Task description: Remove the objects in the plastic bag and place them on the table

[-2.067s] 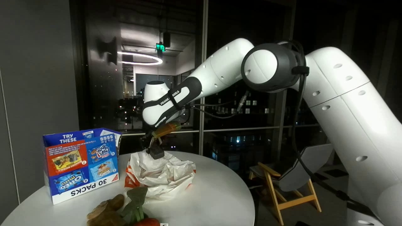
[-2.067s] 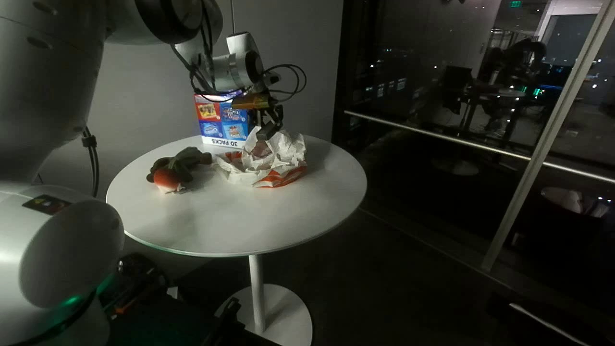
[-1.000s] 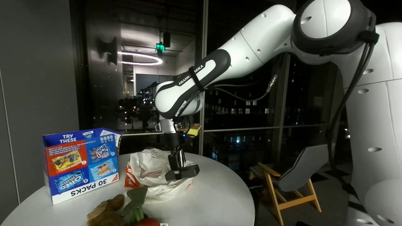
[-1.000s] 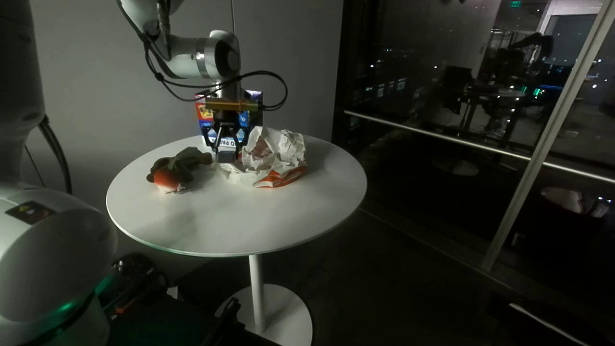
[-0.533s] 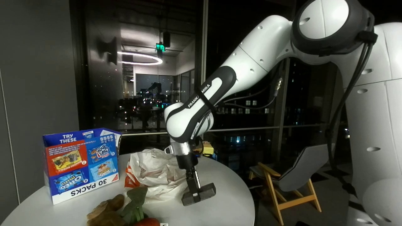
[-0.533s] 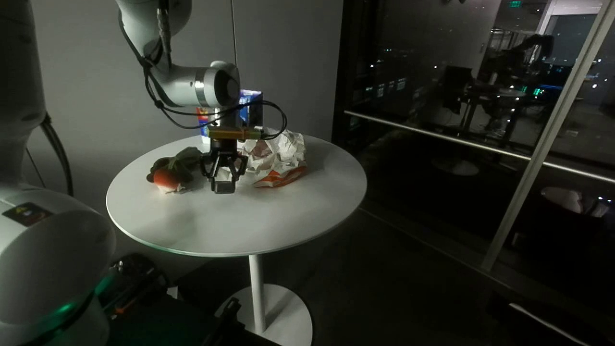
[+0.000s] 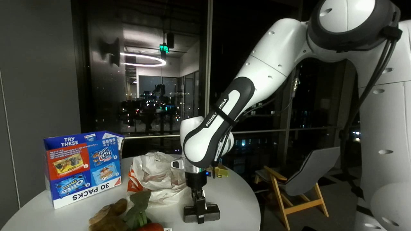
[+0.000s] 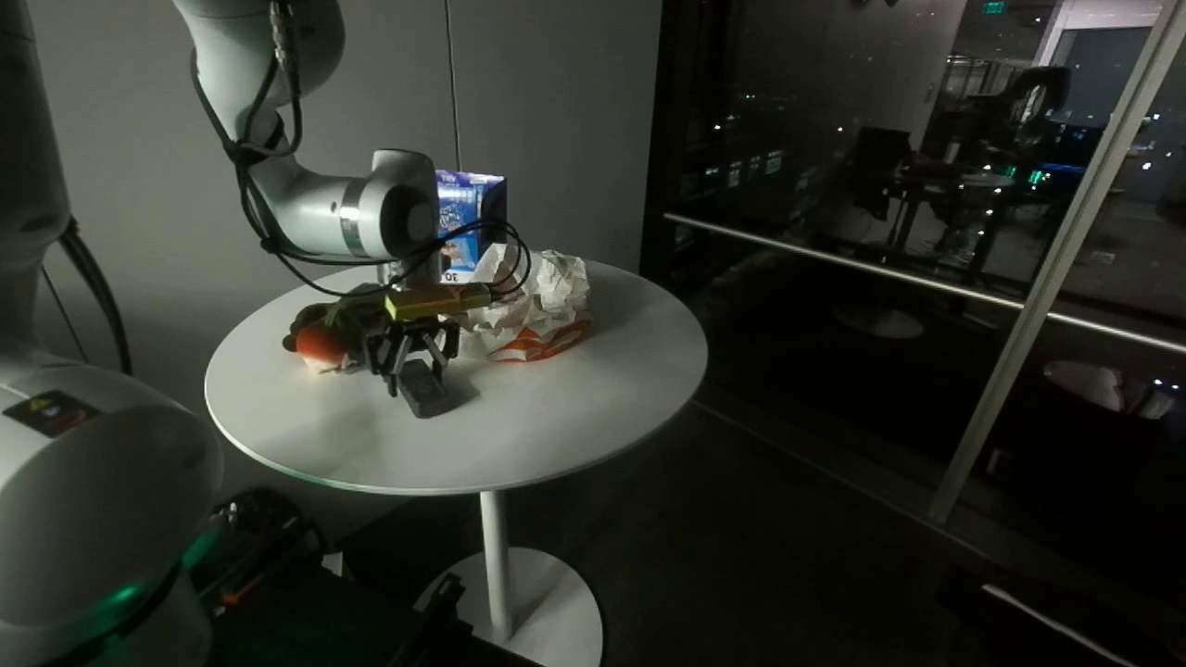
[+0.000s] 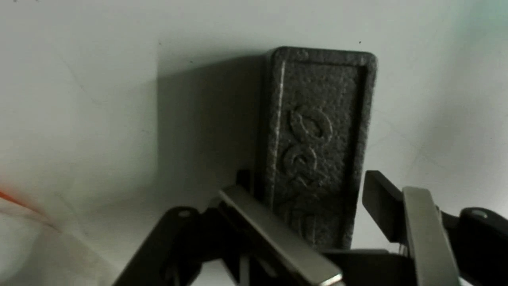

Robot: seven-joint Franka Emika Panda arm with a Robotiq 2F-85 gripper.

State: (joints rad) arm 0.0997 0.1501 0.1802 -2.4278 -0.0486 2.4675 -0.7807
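A dark grey rectangular block with raised lettering (image 7: 212, 213) lies on the white round table (image 7: 237, 202) beside the bag. It also shows in an exterior view (image 8: 423, 394) and in the wrist view (image 9: 317, 115). My gripper (image 7: 200, 208) is low over the block, its fingers on either side of it. In the wrist view the gripper (image 9: 307, 186) is open: a gap shows between the right finger and the block, while the left finger is close against it. The white and orange plastic bag (image 7: 154, 183) stands crumpled behind the gripper; its contents are mostly hidden.
A blue snack box (image 7: 83, 166) stands at the table's back, near the wall. A brown lumpy thing (image 7: 110, 213), a green leafy thing (image 7: 138, 205) and a red-orange thing (image 8: 322, 345) lie together near the gripper. A chair (image 7: 295, 179) stands beyond the table.
The arm has carried the block from above the bag out past the bag's side and lowered it to the table. The block has turned from tilted to flat. The bag stays in place.
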